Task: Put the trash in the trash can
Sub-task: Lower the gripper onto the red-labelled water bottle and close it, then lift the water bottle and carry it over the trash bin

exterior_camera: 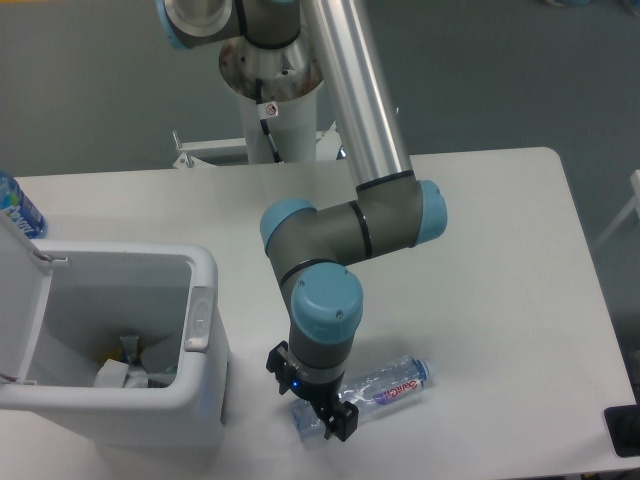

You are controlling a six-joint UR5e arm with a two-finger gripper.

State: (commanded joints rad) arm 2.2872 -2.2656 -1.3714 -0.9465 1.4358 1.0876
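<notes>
The trash I can see on the table is a crushed clear bottle (pixel 392 382) with a blue cap and a red-lettered label, lying near the front edge. My gripper (pixel 311 398) points down over the bottle's left, bottom end. Its fingers are open, one on each side of that end, and the bottle still rests on the table. The trash can (pixel 200 268) is a white bin at the left with its lid (pixel 18 300) flipped open. A crumpled whitish wrapper (pixel 114 376) lies inside it.
An upright bottle with a blue label (pixel 14 206) stands at the far left behind the bin. The robot's base column (pixel 272 100) rises at the back of the table. A dark object (pixel 622 432) sits at the right edge.
</notes>
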